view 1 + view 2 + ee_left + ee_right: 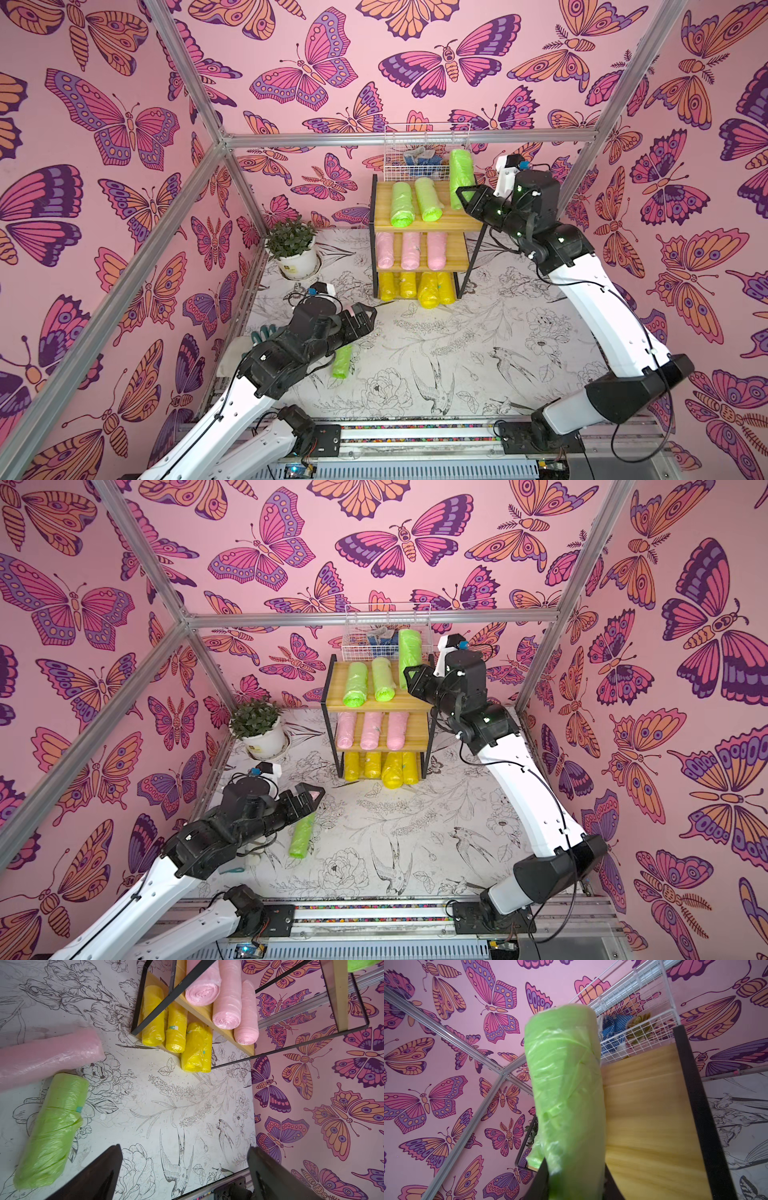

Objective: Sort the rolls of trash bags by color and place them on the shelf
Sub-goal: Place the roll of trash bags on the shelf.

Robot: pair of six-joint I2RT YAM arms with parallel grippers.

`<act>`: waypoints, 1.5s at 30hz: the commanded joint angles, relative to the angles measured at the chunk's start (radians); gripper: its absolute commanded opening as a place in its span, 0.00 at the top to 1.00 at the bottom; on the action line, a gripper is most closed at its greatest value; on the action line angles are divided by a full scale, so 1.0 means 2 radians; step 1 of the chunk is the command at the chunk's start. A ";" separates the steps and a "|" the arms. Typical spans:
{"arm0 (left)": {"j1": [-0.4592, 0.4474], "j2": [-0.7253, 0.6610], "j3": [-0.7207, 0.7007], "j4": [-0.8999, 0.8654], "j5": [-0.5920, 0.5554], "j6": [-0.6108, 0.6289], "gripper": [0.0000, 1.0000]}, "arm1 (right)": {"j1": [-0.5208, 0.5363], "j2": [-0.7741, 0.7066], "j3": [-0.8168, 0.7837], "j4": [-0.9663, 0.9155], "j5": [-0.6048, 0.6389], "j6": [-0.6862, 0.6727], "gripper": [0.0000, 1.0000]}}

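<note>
The shelf (446, 222) stands at the back of the table. Two lime green rolls (402, 203) lie on its top board, three pink rolls (410, 251) on the middle board and several yellow rolls (415, 286) on the bottom. My right gripper (462, 197) is shut on another green roll (564, 1084), holding it upright over the right end of the top board (654, 1126). My left gripper (185, 1159) hangs open and holds nothing, well above the table. Beside it a green roll (54, 1126) and a pink roll (47, 1055) lie on the table. My left arm hides that pink roll in both top views.
A white wire basket (424, 145) with blue items stands behind the shelf, close to the held roll. A potted plant (293, 245) sits left of the shelf. Aluminium frame posts (232, 199) and butterfly walls close in the table.
</note>
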 commanded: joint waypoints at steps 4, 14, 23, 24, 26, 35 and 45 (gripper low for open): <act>0.000 0.011 0.010 -0.037 -0.008 0.024 0.00 | -0.007 0.020 0.032 -0.020 -0.035 0.006 1.00; 0.001 0.022 0.021 -0.057 0.002 0.041 0.00 | -0.016 0.055 0.044 -0.032 -0.040 0.002 1.00; 0.007 0.026 0.023 -0.073 -0.001 0.057 0.00 | -0.017 0.062 0.052 -0.057 -0.035 -0.014 0.65; 0.008 0.027 0.022 -0.075 -0.002 0.058 0.00 | -0.016 0.062 0.052 -0.058 -0.035 -0.013 0.59; 0.013 0.032 0.018 -0.075 0.001 0.054 0.00 | -0.017 0.061 0.054 -0.059 -0.039 -0.015 0.47; 0.050 0.054 0.001 -0.075 0.035 0.067 0.00 | -0.017 0.054 0.075 -0.070 -0.054 -0.027 0.24; 0.112 0.137 0.022 -0.116 0.099 0.140 0.01 | -0.016 -0.006 0.073 -0.086 -0.066 -0.043 0.24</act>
